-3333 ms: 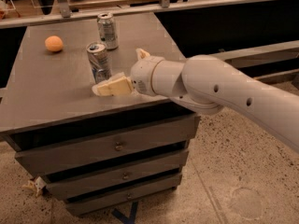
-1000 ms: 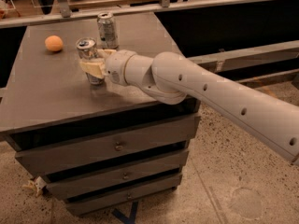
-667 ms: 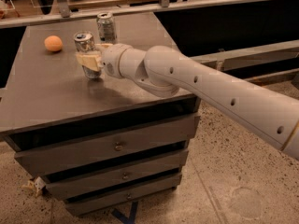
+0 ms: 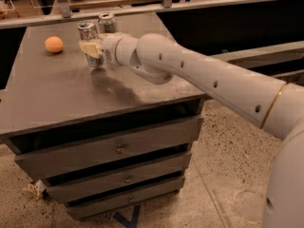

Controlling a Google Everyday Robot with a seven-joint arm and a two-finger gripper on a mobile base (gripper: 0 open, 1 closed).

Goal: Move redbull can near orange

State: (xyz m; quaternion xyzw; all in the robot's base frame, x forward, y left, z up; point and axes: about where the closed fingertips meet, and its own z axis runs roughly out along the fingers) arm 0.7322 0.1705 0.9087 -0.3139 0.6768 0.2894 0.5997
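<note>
The redbull can (image 4: 87,33), slim and silver with a pull-tab top, stands upright in my gripper (image 4: 90,48) over the back left part of the grey cabinet top (image 4: 52,96). The gripper's cream fingers (image 4: 88,47) are shut around the can's middle. I cannot tell whether the can's base touches the surface. The orange (image 4: 53,44) lies on the top to the left of the can, about a can's width away. My white arm reaches in from the right.
A second silver can (image 4: 107,22) stands just behind and to the right of the held can, close to my wrist. The cabinet has three drawers (image 4: 116,148) below. A railing (image 4: 142,6) runs behind it. Speckled floor lies to the right.
My gripper closed on the redbull can and carried it back and to the left across the cabinet top, closer to the orange. The other can and the orange have not moved.
</note>
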